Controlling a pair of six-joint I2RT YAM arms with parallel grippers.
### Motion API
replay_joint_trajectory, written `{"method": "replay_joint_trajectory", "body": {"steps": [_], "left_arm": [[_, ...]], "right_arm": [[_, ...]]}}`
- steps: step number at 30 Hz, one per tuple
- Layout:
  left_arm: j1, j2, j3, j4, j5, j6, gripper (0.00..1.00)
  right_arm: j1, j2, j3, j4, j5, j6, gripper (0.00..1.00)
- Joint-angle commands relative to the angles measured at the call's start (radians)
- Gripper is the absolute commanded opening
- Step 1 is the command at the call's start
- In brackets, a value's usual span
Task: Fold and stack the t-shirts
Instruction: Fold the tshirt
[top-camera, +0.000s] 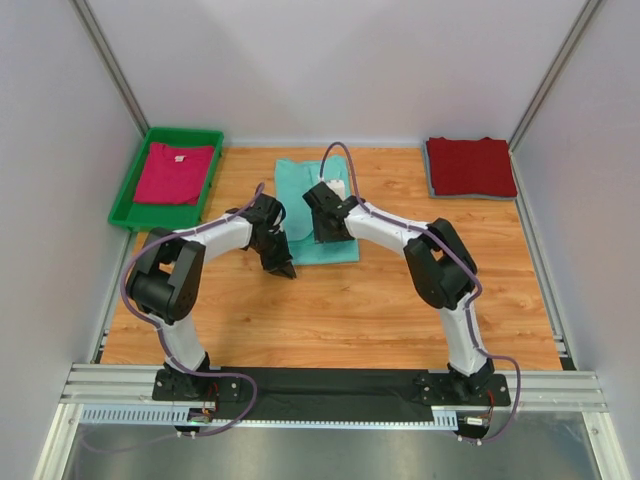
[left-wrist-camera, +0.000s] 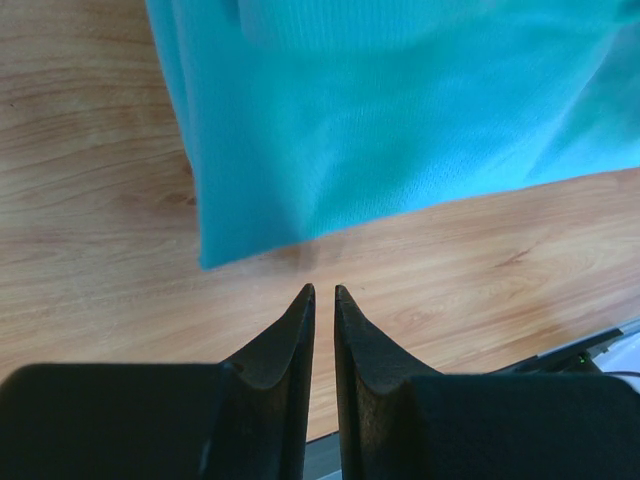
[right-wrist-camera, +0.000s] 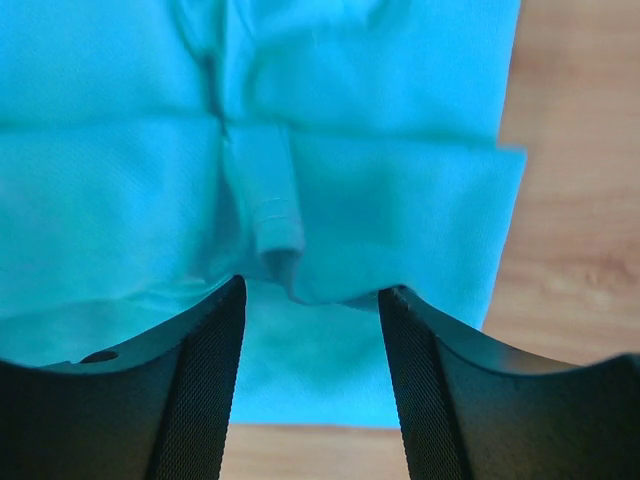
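Top view, bottom of frame upward: both arms reach from their bases over the wooden table (top-camera: 350, 310) toward the centre. The left gripper (left-wrist-camera: 324, 290) hangs at centre-left, over bare wood just short of the teal shirt's (top-camera: 295, 200) near left corner. Its fingers are parted only by a narrow slit, and nothing is between them. The right gripper (right-wrist-camera: 310, 290) is slightly farther up, directly over the teal shirt. Its fingers stand moderately apart and grasp nothing. In the right wrist view a small raised fold of cloth lies just ahead of the tips, with creased layers beyond it. Whether the tips touch the cloth cannot be told. The teal shirt lies at the centre of the table, partly folded into a narrow upright rectangle. At upper left, a green tray (top-camera: 125, 200) holds the pink shirt (top-camera: 175, 172). At upper right, well apart from both, the red shirt (top-camera: 470, 165) lies folded near the back wall.
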Motion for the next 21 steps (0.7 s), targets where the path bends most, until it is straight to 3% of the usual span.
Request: {"method": "replay_joint_trajectory", "body": {"steps": [1, 6, 9, 15, 18, 19, 21], "left_arm": [[-0.001, 0.025, -0.014, 0.014, 0.0, -0.007, 0.19], [-0.001, -0.033, -0.031, 0.008, -0.001, 0.008, 0.18], [0.001, -0.094, -0.014, -0.036, -0.043, 0.033, 0.19], [0.061, -0.086, 0.096, -0.055, -0.02, 0.087, 0.22], [0.101, -0.044, 0.162, -0.061, 0.005, 0.096, 0.22], [0.107, -0.039, 0.173, -0.052, 0.017, 0.094, 0.22], [0.124, -0.03, 0.167, -0.032, 0.034, 0.084, 0.22]], "right_arm": [[-0.017, 0.069, 0.203, 0.043, 0.098, -0.03, 0.58], [-0.043, 0.241, 0.62, -0.054, 0.102, -0.124, 0.59], [-0.072, 0.261, 0.71, -0.071, 0.084, -0.123, 0.6], [-0.098, 0.17, 0.684, -0.098, -0.049, -0.15, 0.61], [-0.101, 0.073, 0.543, -0.103, -0.118, -0.146, 0.59], [-0.101, 0.045, 0.421, -0.083, -0.137, -0.149, 0.56], [-0.1, -0.044, 0.295, 0.023, -0.189, -0.136, 0.53]]}}
